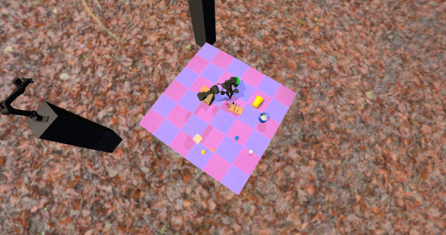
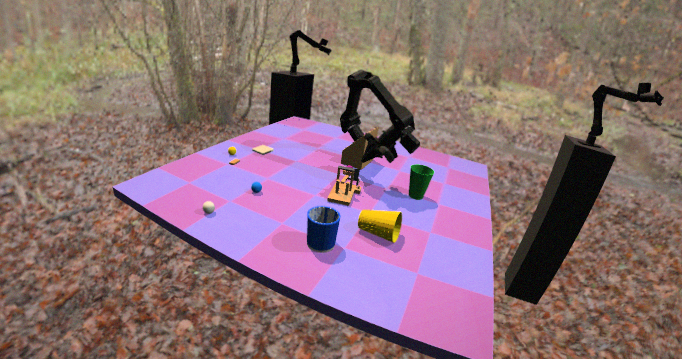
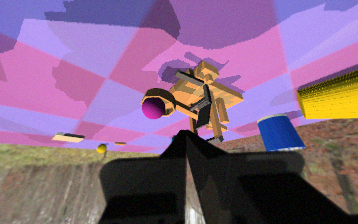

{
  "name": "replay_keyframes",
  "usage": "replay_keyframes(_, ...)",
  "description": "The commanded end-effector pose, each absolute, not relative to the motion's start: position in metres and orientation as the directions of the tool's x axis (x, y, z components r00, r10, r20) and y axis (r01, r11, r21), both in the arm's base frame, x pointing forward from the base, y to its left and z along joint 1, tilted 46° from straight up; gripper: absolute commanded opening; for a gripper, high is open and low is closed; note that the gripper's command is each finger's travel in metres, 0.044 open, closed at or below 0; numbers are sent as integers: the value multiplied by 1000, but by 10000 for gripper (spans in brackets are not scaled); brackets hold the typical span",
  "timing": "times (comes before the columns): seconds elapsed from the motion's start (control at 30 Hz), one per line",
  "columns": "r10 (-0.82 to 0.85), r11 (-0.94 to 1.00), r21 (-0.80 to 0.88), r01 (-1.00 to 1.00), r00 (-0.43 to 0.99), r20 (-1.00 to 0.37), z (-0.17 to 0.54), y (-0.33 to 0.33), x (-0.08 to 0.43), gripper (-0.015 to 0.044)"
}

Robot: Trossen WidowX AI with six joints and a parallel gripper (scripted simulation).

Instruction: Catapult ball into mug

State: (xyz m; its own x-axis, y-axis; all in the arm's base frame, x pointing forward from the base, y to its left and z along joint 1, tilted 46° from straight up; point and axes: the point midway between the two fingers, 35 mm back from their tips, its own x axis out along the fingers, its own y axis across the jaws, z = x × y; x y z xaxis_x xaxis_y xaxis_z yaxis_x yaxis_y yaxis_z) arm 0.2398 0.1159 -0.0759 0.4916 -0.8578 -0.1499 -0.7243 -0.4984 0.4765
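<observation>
Ball (image 1: 227, 105) (image 3: 153, 108) sitting in the catapult's (image 1: 235, 108) (image 2: 341, 193) (image 3: 222, 92) cup, folks, and our gripper (image 1: 230, 96) (image 3: 184, 134) is near it, tips pressed together on nothing! We see the catapult on the pink-and-violet checkered table (image 1: 222, 177) (image 2: 370, 270) (image 3: 80, 55), the blue mug (image 1: 264, 117) (image 2: 322, 228) (image 3: 280, 132) upright, well apart from the ball, and the yellow cup (image 1: 257, 101) (image 2: 380, 225) (image 3: 342, 97) lying on its side near the mug. Beyond the table, we've got brown leaves (image 1: 360, 114) (image 2: 125, 285) all around, then bare trees (image 2: 180, 50) behind!
</observation>
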Motion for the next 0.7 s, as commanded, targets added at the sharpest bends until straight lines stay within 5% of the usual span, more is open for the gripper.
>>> replay_keyframes(0.0, -855, -501, 482, -719, 497, -147, -81, 111, 240, 0)
replay_keyframes(0.67, -855, -501, 482, -719, 497, -146, -105, 87, 241, 0)
